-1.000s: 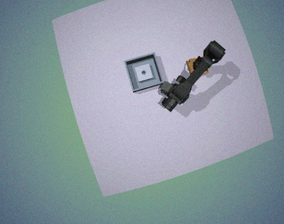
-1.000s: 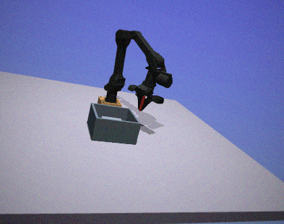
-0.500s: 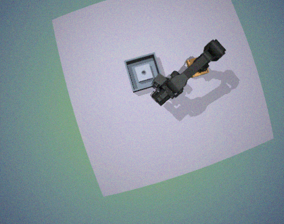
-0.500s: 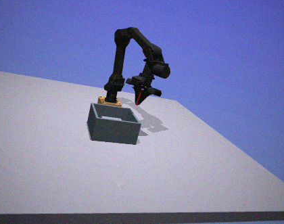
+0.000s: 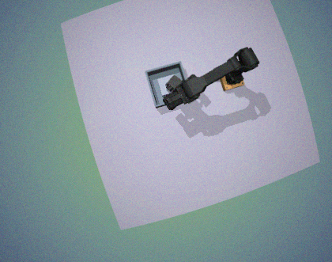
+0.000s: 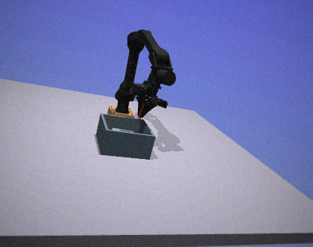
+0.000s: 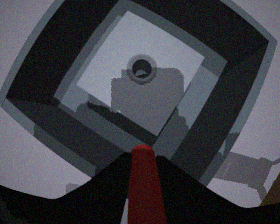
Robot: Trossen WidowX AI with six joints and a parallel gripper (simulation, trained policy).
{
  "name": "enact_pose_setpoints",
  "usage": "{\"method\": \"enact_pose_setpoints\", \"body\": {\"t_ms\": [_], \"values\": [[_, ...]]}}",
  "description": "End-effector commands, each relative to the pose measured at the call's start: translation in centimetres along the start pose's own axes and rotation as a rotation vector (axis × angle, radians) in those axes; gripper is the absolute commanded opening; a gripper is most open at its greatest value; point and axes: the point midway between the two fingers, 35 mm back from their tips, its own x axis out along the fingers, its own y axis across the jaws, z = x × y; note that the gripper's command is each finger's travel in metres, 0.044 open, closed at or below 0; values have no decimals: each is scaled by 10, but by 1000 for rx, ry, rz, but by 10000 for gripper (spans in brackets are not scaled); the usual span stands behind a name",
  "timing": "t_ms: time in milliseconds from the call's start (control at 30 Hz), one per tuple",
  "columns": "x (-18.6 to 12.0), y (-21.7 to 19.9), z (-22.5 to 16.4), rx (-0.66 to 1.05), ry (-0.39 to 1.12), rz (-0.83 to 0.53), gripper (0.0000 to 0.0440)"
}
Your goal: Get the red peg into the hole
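Arm [image 5: 218, 72] [image 6: 131, 65] matte black nearly all over, dark grey where light catches it. Straight, slim links, chunky rounded housings at joints. Elbow housing [image 5: 249, 58] [image 6: 136, 41] bulky, drum-like. Forearm widens to a blocky section, then a round-ended housing [image 6: 167, 77]. Tool [image 5: 174, 93] [image 6: 140, 116] [image 7: 142, 161] black too, fingers wedge-shaped, tapering to narrow tips. Base block [image 5: 233, 88] [image 6: 111, 111] orange-yellow, squarish, small dark spots near corners. Cables, lettering: can't make out any.
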Motion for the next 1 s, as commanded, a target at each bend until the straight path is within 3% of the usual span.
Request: {"method": "enact_pose_setpoints", "body": {"t_ms": [0, 367, 700, 800, 967], "values": [[12, 2, 18, 3, -9, -5, 0], [45, 4, 50, -50, 22, -5, 1], [72, 2, 53, -141, 87, 2, 2], [80, 1, 51, -165, 112, 0, 41], [87, 0, 52, -174, 145, -8, 154]]}}
